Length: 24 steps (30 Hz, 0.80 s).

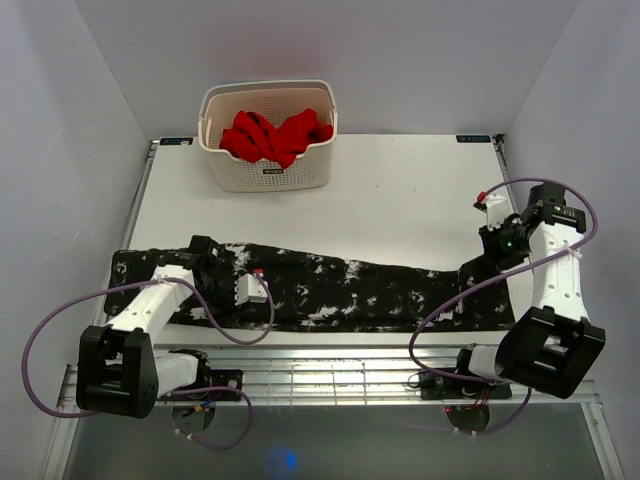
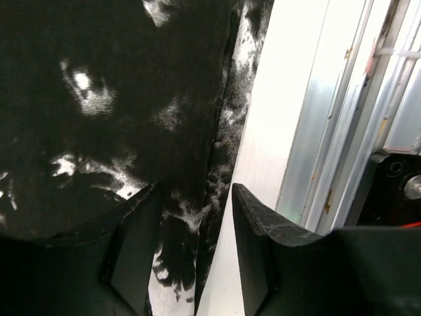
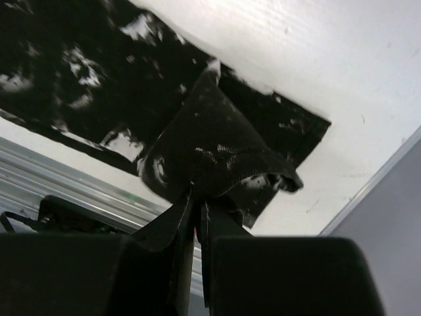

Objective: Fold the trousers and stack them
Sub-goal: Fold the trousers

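The trousers (image 1: 350, 285) lie stretched lengthwise across the near part of the worktop (image 1: 400, 190), their long edge close to its front edge. At the right end, the right tool (image 3: 197, 201) is clenched on a pinch of speckled fabric near the leg hem, drawing it up into a small peak while the rest lies flat. The left tool (image 2: 195, 197) is released, its jaws standing apart over the near edge of the cloth at the left end, holding nothing.

The step in hand looks like straightening the folded trousers, right end laid back out flat. To do it well, the left tool probably ought to press or grip that near edge first, so the garment does not slide as the right end travels. The right tool's pinch appears narrow, so only part of the hem may follow. A low, even sweep rightward along the garment's length should bring the hem down square, not skewed. Releasing only once the cloth is lying flat would help avoid a bunched fold.
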Each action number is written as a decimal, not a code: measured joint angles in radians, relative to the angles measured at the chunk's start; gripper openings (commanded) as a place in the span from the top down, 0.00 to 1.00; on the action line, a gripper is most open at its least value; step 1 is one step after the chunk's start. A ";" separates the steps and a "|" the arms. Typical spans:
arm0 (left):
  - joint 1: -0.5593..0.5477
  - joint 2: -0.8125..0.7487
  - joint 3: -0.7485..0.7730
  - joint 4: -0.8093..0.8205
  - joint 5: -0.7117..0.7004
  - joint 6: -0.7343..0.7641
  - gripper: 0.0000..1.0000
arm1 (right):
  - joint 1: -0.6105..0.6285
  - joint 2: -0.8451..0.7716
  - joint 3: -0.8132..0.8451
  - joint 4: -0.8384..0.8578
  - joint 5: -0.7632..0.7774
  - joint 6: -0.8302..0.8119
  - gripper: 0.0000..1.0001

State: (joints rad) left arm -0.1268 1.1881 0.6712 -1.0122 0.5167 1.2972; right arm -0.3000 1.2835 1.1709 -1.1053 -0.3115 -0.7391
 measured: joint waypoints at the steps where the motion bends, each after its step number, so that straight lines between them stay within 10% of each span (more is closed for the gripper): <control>1: -0.013 -0.002 -0.010 0.013 -0.013 -0.002 0.43 | -0.018 0.005 -0.014 -0.006 0.020 -0.014 0.92; 7: -0.055 -0.010 -0.076 0.130 -0.089 -0.027 0.52 | -0.132 0.051 -0.038 -0.022 0.112 -0.090 0.92; 15: -0.063 -0.014 -0.089 0.198 -0.128 -0.055 1.00 | -0.197 0.131 -0.035 -0.022 0.180 -0.146 0.92; 24: -0.063 -0.073 -0.031 0.214 -0.148 -0.155 1.00 | -0.207 0.204 0.006 -0.001 0.198 -0.171 0.92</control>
State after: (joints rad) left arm -0.1902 1.1152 0.6407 -0.7986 0.3691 1.1419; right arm -0.5068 1.4876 1.1767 -1.1061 -0.1139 -0.9100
